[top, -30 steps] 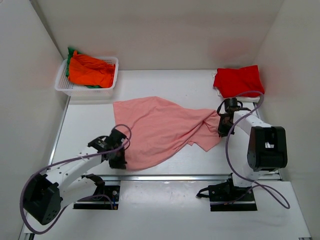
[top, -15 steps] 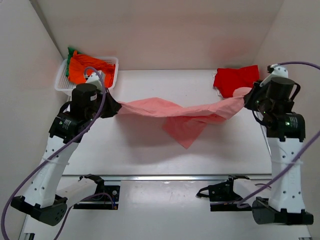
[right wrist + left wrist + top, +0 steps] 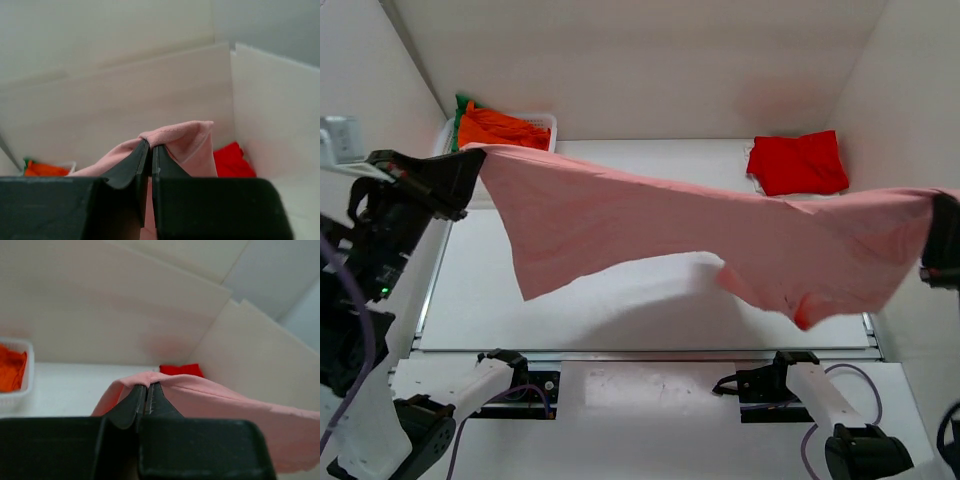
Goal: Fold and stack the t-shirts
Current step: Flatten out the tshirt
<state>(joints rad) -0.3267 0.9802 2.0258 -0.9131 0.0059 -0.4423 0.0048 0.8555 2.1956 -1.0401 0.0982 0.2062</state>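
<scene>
Counter (image 3: 620, 325): white, shadowed under the cloth. Salmon-pink t-shirt (image 3: 700, 240): off the counter, hung in the air as one wide sheet between the two hands. Its long axis runs hand to hand, across the rig. The upper edge is pulled nearly straight and the rest drapes down from it, with a lower lobe sagging toward the right hand's side (sleeve or hem, cannot tell). From the left hand (image 3: 148, 390) the shirt runs off to that hand's right and downward; from the right hand (image 3: 150, 147) it runs off to the left and downward. Neither arm is nearer, since each holds one end. Left hand: fingers pressed together on a fold of the pink edge. Right hand: likewise pinching a bunched pink corner. Judgement: laying the shirt flat depends on keeping that held edge level and square to the counter as both hands descend together. Red t-shirt (image 3: 798, 162): folded on the counter, below and beyond the right hand. White basket (image 3: 548, 125): beyond the left hand, holding an orange t-shirt (image 3: 500, 130) over a green one (image 3: 460, 103).
</scene>
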